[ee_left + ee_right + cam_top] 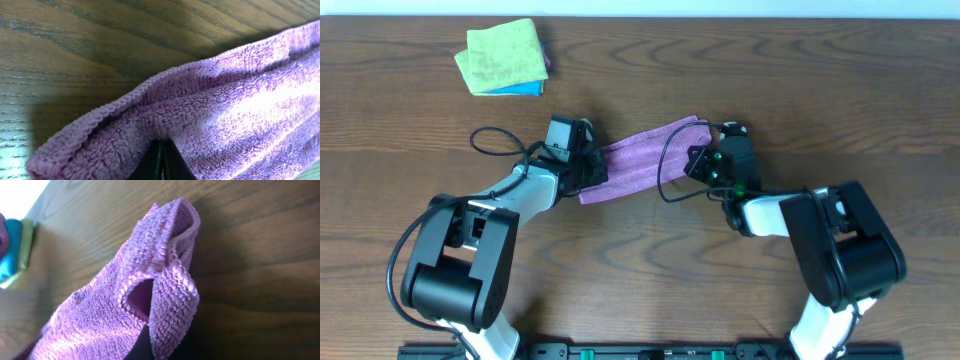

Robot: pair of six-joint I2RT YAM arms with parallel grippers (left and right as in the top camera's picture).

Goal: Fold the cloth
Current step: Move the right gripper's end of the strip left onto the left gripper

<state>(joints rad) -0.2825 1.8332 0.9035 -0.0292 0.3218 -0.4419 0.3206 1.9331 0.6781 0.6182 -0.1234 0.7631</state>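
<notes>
Lilac terry cloth point(642, 158) stretching as long band between both claws, over wooden table point(840, 90). Left claw point(592, 172) pinching one end of the band, jaws closed tight into pile. Right claw point(700, 155) clamping opposite end, hem curling over its dark finger point(142, 347). Yellow-green folded cloth point(503, 52) lying on blue folded cloth point(525, 90), well apart, far beyond left claw.

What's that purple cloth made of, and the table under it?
The cloth looks like soft terry or microfibre: fuzzy looped pile, stitched hem. The table looks like wood or wood-print laminate, matte brown with dark grain lines; I cannot tell which.
</notes>
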